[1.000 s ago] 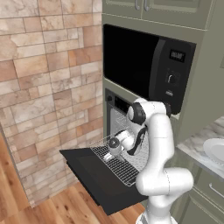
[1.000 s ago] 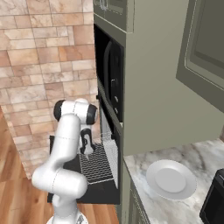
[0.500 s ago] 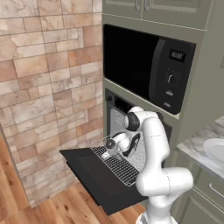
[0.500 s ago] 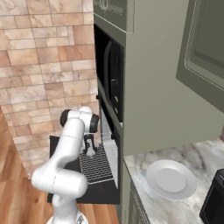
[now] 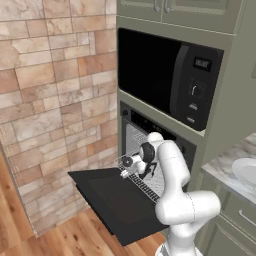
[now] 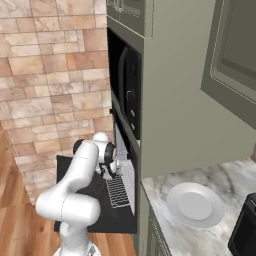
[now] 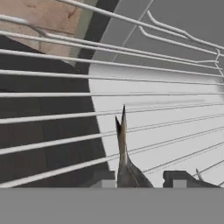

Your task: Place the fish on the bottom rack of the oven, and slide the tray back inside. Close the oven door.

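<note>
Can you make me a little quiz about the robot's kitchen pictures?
1. True or false: the oven door is shut.
2. Where is the white plate? A: on the counter. B: on the bottom rack. C: on the floor.
3. In the hand view, what dark pointed thing pokes up in front of the rack's wires?

Key: 1 false, it lies open and flat. 2 A. 3 the fish.
</note>
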{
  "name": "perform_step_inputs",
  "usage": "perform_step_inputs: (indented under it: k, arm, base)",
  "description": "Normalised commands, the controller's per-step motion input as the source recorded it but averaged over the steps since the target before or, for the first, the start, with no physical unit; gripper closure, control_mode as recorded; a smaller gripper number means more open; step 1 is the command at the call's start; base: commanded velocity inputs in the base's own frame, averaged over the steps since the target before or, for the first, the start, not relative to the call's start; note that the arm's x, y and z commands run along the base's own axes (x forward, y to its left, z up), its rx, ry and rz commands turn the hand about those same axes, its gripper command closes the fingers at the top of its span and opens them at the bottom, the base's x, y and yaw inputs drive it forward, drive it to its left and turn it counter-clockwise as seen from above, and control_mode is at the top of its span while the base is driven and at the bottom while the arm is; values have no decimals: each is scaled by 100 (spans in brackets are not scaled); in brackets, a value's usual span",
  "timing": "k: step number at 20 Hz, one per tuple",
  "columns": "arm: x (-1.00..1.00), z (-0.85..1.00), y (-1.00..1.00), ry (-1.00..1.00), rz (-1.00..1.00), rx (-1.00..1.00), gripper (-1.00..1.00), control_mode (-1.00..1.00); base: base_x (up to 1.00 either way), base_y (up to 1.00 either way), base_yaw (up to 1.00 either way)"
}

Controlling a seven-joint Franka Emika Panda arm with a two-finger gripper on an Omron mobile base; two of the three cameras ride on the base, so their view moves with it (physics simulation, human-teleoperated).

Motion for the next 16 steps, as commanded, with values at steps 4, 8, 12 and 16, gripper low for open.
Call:
perform_step_inputs:
  k: [4,8,12,16]
  arm:
    - [25,-37,30,2,-1,0,-100,-100]
    - [-26,-3,71,1,-1,-3,-100,-100]
    - [-34,17,60,0,-6,-4,-100,-100]
    - [-7,37,13,0,-11,-1,-100,-100]
  base:
    - [0,0,0]
    - [0,0,0]
    - [0,0,0]
    - [0,0,0]
